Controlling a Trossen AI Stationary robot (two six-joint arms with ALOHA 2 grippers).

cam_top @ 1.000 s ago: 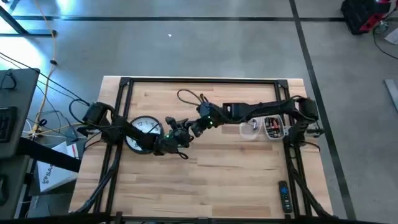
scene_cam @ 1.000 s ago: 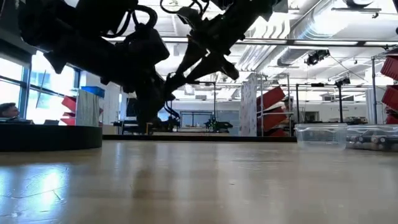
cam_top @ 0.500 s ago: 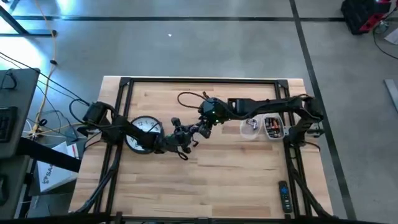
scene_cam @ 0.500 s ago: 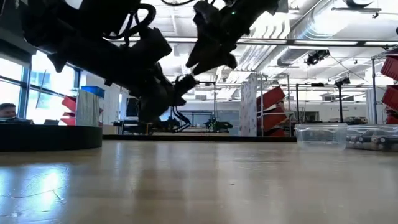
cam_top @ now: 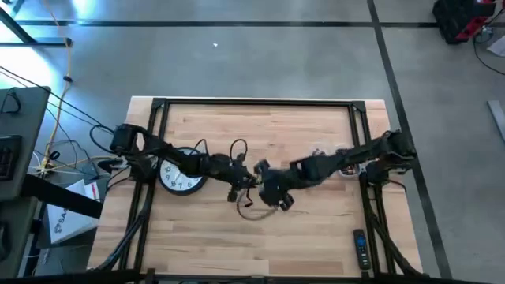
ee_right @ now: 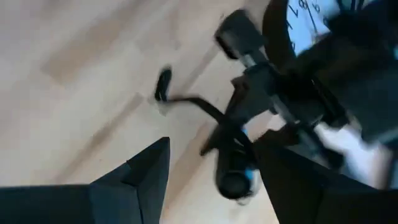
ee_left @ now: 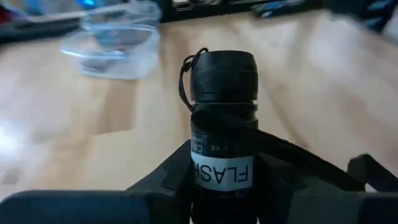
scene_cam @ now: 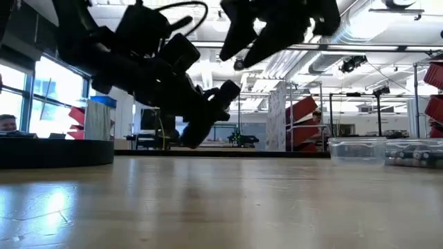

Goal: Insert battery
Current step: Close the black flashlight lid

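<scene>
Left hand (ee_left: pixel 221 186) is gripping a black flashlight (ee_left: pixel 222 118) around its labelled body, fingers closed on both sides, the head and wrist cord sticking out past the fingertips; it is holding the flashlight above the middle of the wooden desk (cam_top: pixel 316 229), clear of the surface in the low view. Right hand (ee_right: pixel 211 168) is hovering just beside it over the desk centre, fingers spread wide with nothing between them, looking down at the flashlight (ee_right: pixel 233 174) and the left arm. A white-faced clock (cam_top: pixel 180 173) is lying under the left arm at the desk's left side. A clear plastic container (scene_cam: pixel 357 150) is sitting on the right side of the desk, near the right arm's base. A remote control (cam_top: pixel 360 248) is lying near the desk's front right corner. Batteries can be made out in the clear container
</scene>
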